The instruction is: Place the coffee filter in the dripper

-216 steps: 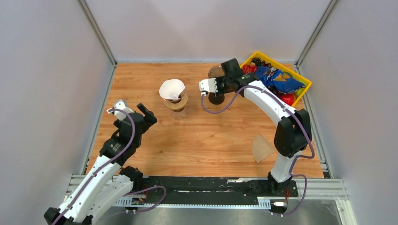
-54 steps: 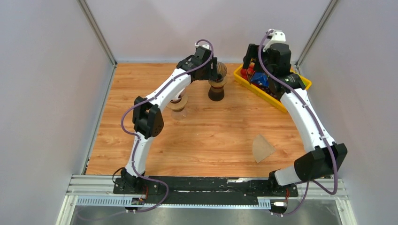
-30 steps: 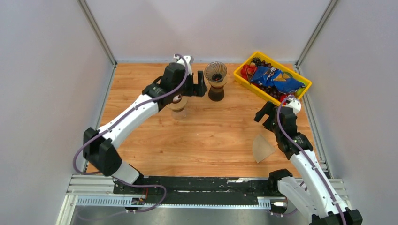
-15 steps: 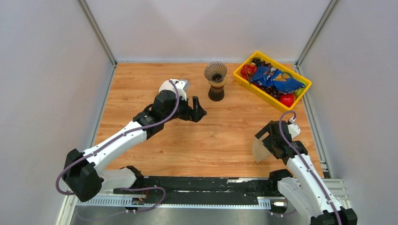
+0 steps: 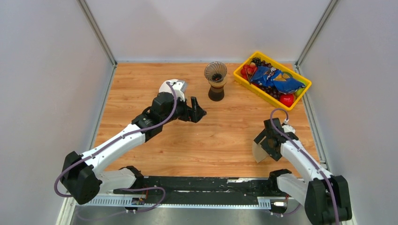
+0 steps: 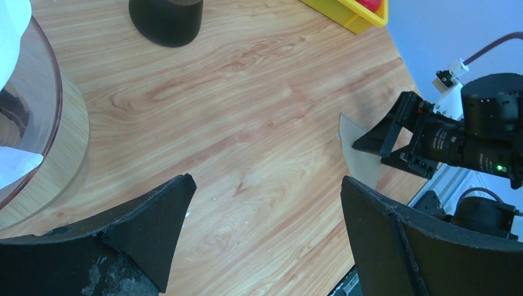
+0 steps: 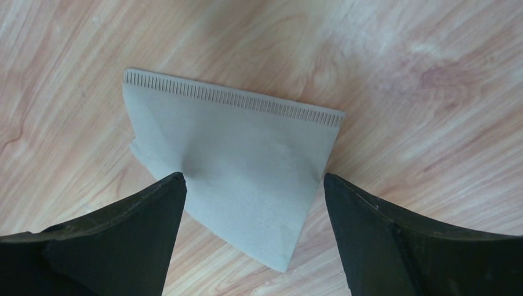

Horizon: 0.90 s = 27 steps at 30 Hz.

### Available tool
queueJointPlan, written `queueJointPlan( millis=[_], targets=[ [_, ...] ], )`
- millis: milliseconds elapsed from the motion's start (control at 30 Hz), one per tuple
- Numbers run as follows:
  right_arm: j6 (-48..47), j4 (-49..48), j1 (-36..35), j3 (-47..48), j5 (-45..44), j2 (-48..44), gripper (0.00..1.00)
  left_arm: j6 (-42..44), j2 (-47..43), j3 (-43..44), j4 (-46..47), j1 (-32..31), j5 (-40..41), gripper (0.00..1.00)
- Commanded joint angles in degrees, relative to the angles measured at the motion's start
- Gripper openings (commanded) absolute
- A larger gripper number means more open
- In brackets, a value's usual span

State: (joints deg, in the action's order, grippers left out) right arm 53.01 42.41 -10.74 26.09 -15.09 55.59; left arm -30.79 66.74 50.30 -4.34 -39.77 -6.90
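Observation:
The coffee filter (image 7: pixel 240 148) is a flat, grey-beige folded paper cone lying on the wood table at the near right (image 5: pixel 257 153). My right gripper (image 7: pixel 253 179) stands open right over it, one finger on each side of its narrow end and neither pressing it; it is also in the top view (image 5: pixel 264 143). The dripper (image 5: pixel 216 71), brown ribbed glass on a dark stand, stands empty at the back centre. My left gripper (image 5: pixel 197 108) hovers open and empty over the middle of the table, with bare wood between its fingers (image 6: pixel 265 182).
A glass carafe with a wooden collar and a white filter (image 5: pixel 167 87) stands behind my left wrist (image 6: pixel 43 123). A yellow bin (image 5: pixel 260 92) with snack bags and fruit sits at the back right. The dripper stand's dark base (image 6: pixel 165 18) shows in the left wrist view.
My right gripper has settled lower over the filter and its jaws have opened wide. The left arm has moved toward the middle.

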Motion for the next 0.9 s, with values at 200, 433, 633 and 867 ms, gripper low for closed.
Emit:
queueJointPlan(
  millis=[200, 433, 633, 867],
  targets=[
    [-8.31, -13.09, 0.15, 2.04, 3.78, 11.69, 0.67, -0.52, -1.36, -0.62, 1.87, 0.02, 1.73, 1.00],
    [-9.75, -17.39, 0.17, 1.39, 6.27, 16.91, 0.31, -0.33, -1.46, -0.73, 1.47, 0.07, 2.90, 1.00],
    [-10.88, -20.30, 0.17, 0.86, 7.28, 17.33, 0.07, -0.58, -1.27, -0.65, 1.43, 0.04, 2.85, 1.00],
    [-18.80, -22.59, -0.42, 2.24, 11.10, 12.62, 0.00, -0.76, -1.11, -0.56, 1.34, 0.06, 3.02, 1.00]
  ],
)
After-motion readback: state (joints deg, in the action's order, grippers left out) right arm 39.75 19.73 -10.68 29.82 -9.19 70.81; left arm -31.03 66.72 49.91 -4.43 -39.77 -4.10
